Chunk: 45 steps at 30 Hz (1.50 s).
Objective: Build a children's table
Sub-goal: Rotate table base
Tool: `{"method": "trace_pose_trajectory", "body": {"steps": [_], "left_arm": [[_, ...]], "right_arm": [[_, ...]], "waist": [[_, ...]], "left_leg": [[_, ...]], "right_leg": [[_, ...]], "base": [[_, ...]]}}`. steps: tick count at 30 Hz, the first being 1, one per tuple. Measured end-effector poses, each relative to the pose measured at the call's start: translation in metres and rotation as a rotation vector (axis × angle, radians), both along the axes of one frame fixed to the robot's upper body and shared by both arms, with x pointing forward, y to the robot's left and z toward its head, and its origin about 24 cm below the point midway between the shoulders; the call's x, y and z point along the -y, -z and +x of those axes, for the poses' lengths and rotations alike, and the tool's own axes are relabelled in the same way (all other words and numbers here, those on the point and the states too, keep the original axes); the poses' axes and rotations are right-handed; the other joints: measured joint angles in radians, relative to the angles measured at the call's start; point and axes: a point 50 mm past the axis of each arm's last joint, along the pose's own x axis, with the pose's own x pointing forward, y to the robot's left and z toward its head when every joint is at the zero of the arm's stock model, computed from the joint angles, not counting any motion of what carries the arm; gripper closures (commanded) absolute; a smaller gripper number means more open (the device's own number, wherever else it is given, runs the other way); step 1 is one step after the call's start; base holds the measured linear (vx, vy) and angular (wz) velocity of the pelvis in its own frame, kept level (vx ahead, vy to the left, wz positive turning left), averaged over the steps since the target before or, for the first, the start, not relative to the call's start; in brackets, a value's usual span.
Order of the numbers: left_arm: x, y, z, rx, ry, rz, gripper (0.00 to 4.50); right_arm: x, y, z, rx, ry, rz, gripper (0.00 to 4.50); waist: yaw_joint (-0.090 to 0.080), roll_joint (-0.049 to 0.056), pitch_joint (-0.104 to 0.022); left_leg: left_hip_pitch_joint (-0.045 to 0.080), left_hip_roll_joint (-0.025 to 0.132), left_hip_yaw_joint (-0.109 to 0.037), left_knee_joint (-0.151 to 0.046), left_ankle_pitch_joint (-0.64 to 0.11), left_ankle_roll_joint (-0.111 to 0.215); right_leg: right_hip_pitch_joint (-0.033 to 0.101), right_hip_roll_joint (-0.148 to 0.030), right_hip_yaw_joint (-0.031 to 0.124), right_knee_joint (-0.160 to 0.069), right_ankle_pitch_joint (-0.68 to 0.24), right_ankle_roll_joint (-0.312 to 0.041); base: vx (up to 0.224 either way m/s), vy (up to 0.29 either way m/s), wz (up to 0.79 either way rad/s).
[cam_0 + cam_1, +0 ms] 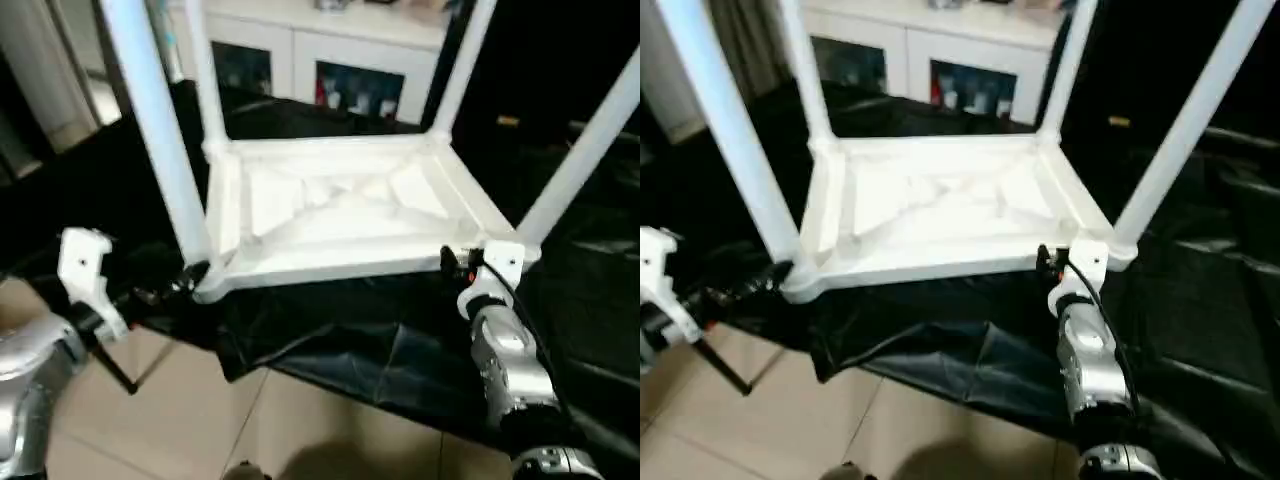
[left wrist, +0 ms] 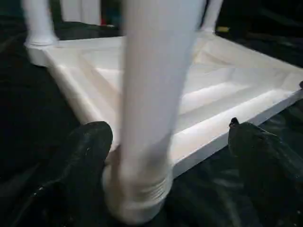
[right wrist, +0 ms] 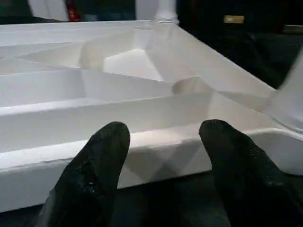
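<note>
The children's table lies upside down on a black cloth, ribbed underside up, with its white legs rising from the corner sockets. The near-left leg stands between the fingers of my left gripper, which is open around the leg's base with a gap on each side. My right gripper is open at the near-right corner. Its two black fingertips sit just short of the table top's front rim, with nothing between them.
A black cloth covers the work surface and hangs over its front edge above a tiled floor. A white glass-door cabinet stands behind. A thin black rod slants down at the left.
</note>
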Motion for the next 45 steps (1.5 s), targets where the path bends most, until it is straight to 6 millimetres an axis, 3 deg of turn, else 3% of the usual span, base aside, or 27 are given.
{"method": "trace_pose_trajectory", "body": {"steps": [6, 12, 18, 21, 23, 28, 30, 34, 42, 45], "left_arm": [[0.014, 0.001, 0.007, 0.059, -0.073, -0.005, 0.01], [0.016, -0.012, 0.028, 0.149, -0.217, 0.016, 0.01], [0.031, -0.007, 0.03, 0.139, -0.162, -0.063, 0.01], [0.042, -0.008, 0.029, 0.13, -0.051, -0.114, 0.01], [0.062, -0.008, 0.024, 0.097, 0.13, -0.162, 0.01], [0.098, -0.011, 0.008, 0.005, 0.471, -0.264, 0.01], [0.108, -0.012, 0.003, -0.018, 0.56, -0.29, 0.01], [0.123, -0.014, 0.001, -0.043, 0.659, -0.312, 0.01], [0.175, -0.025, 0.009, 0.004, 0.824, -0.36, 0.01], [0.194, -0.025, 0.021, 0.027, 0.815, -0.347, 0.01]], "right_arm": [[0.002, 0.001, 0.0, -0.014, 0.011, 0.001, 1.65], [-0.001, 0.001, 0.0, -0.018, 0.0, 0.003, 1.65], [-0.001, 0.002, 0.006, -0.057, -0.008, -0.003, 1.65], [0.004, 0.002, 0.009, -0.075, 0.005, -0.024, 1.65], [0.004, 0.001, 0.014, -0.085, 0.005, -0.028, 1.65], [-0.005, 0.002, 0.026, -0.144, -0.078, -0.028, 1.65], [-0.009, 0.005, 0.028, -0.174, -0.114, -0.035, 1.65], [-0.012, 0.006, 0.033, -0.212, -0.133, -0.029, 1.65], [-0.035, 0.003, 0.042, -0.221, -0.212, -0.001, 1.65], [-0.047, -0.001, 0.046, -0.217, -0.242, 0.005, 1.65]], "waist": [[-0.017, -0.002, 0.0], [-0.03, -0.004, -0.001], [-0.037, -0.005, -0.001], [-0.028, -0.006, -0.001], [-0.018, -0.006, -0.001], [-0.03, -0.006, -0.001], [-0.041, -0.006, -0.001], [-0.05, -0.005, -0.001], [-0.07, -0.006, -0.001], [-0.078, -0.006, -0.001]], "left_leg": [[-0.002, 0.003, 0.003, -0.004, 0.0, 0.0], [0.0, 0.005, 0.007, -0.008, 0.001, -0.001], [-0.002, 0.005, 0.009, -0.009, 0.002, 0.002], [-0.003, 0.005, 0.013, -0.009, 0.002, 0.002], [-0.003, 0.006, 0.018, -0.009, 0.003, 0.004], [-0.003, 0.008, 0.022, -0.009, 0.004, 0.004], [-0.003, 0.009, 0.022, -0.01, 0.005, 0.003], [-0.003, 0.009, 0.022, -0.011, 0.006, 0.003], [-0.003, 0.01, 0.023, -0.011, 0.008, 0.007], [-0.003, 0.01, 0.023, -0.011, 0.01, 0.009]], "right_leg": [[0.001, 0.003, 0.001, -0.012, 0.005, 0.002], [-0.001, 0.004, 0.003, -0.012, 0.006, 0.004], [-0.002, 0.004, 0.003, -0.016, 0.007, 0.004], [-0.002, 0.004, 0.003, -0.018, 0.007, 0.004], [-0.002, 0.003, 0.003, -0.019, 0.007, 0.004], [-0.004, 0.003, 0.006, -0.019, 0.011, 0.004], [-0.005, 0.004, 0.005, -0.018, 0.011, 0.004], [-0.006, 0.005, 0.005, -0.017, 0.012, 0.003], [-0.007, 0.004, 0.005, -0.018, 0.012, 0.003], [-0.008, 0.004, 0.006, -0.018, 0.015, 0.001]], "base": [[0.0, 0.0, 0.0], [0.0, 0.0, 0.0], [0.0, 0.0, 0.0], [0.0, 0.0, 0.0], [0.0, 0.0, 0.0], [0.0, 0.0, 0.0], [0.0, 0.0, 0.0], [0.0, 0.0, 0.0], [0.0, 0.0, 0.0], [0.0, 0.0, 0.0]]}}
